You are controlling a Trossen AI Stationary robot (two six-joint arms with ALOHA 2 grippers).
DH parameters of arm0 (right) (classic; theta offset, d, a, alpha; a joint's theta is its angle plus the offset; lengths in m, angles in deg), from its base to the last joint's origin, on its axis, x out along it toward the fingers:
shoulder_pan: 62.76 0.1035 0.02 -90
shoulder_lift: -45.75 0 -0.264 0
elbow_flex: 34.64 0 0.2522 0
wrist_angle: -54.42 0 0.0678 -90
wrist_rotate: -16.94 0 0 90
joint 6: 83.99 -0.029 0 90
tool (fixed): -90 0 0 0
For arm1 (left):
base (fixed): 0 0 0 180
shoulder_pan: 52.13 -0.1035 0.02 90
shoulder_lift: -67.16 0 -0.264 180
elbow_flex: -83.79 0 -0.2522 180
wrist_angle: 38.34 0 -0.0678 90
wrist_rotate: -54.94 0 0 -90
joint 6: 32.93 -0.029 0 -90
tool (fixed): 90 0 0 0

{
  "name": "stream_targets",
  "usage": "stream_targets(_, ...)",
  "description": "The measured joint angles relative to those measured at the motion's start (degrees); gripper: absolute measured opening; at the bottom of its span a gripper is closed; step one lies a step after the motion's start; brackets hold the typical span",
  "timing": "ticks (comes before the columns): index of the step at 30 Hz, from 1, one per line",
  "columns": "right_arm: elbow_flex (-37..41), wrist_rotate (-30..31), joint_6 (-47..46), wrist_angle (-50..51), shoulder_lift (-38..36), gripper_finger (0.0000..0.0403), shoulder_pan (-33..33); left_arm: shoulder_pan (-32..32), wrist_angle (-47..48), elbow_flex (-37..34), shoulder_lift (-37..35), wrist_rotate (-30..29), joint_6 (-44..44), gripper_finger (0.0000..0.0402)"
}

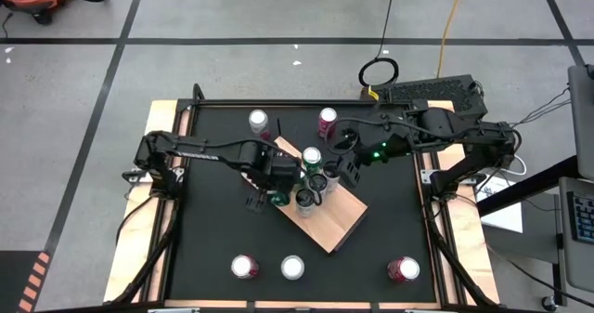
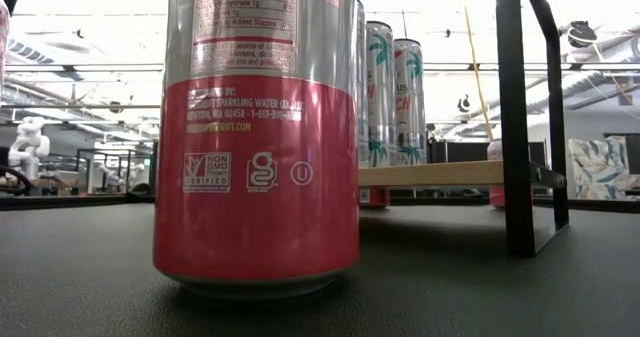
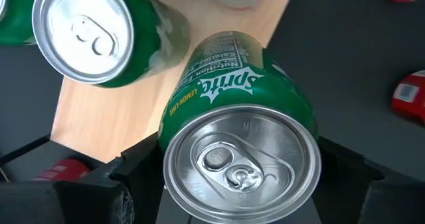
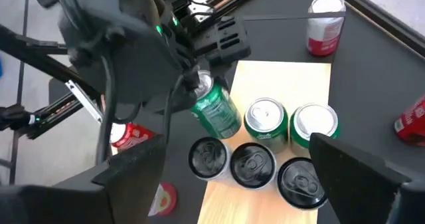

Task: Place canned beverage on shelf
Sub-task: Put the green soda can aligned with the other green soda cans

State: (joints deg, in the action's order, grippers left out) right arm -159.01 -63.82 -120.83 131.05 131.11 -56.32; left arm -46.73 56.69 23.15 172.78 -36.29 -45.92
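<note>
High view shows the left gripper (image 1: pixel 277 181) nearer the work, its fingers clamped round a green Sprite can (image 3: pixel 232 91) at the shelf (image 1: pixel 334 225) edge. The can is tilted, its base aimed down at the board and its top leaning back toward the wrist, and I cannot tell whether it touches the wood; the right gripper (image 1: pixel 345 167) hovers just across the shelf, fingers apart and empty. I count five cans upright on the shelf, two green and three dark-topped, and five more on the table (image 1: pixel 213 229) around it.
</note>
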Motion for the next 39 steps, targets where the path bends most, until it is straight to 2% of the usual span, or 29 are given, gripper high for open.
stream_targets(14, 0.0, 0.2, 0.0, 0.4, 0.0, 0.0350, 0.0, 0.6, 0.3, 0.0, 3.0, -0.6, 0.4, 0.0285)
stream_targets(39, 0.0, 0.2, 2.0, 0.4, 0.0, 0.0350, 0.0, 1.0, -3.2, -0.1, 4.0, -1.9, -1.9, 0.0285)
